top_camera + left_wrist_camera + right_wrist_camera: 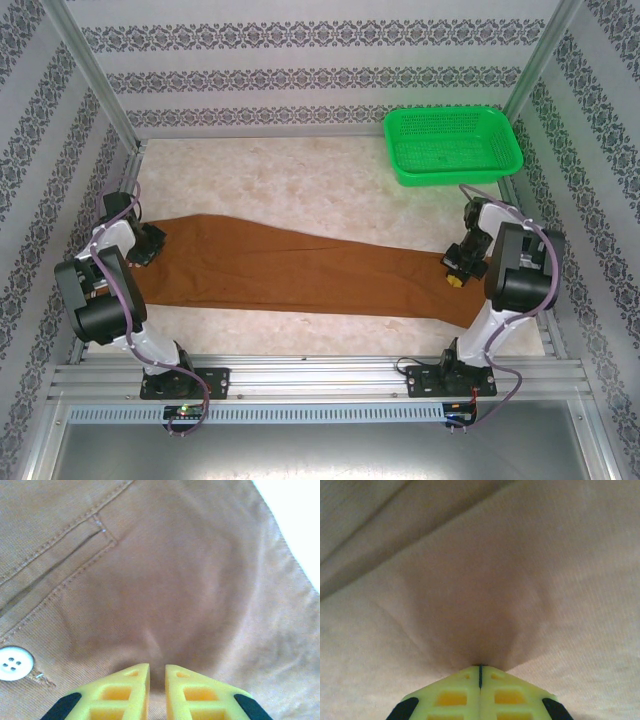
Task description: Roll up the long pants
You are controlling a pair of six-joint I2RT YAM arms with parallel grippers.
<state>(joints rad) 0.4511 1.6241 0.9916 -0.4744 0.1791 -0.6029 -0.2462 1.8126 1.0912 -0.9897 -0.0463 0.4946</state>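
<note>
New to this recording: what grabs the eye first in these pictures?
The rust-brown long pants lie stretched flat across the table from left to right. The left claw hovers part open over the waist end and the right claw pinches the hem end. A bright green basket sits at the far right corner, apart from the cloth. The left wrist view adds a white button beside a pocket seam.
</note>
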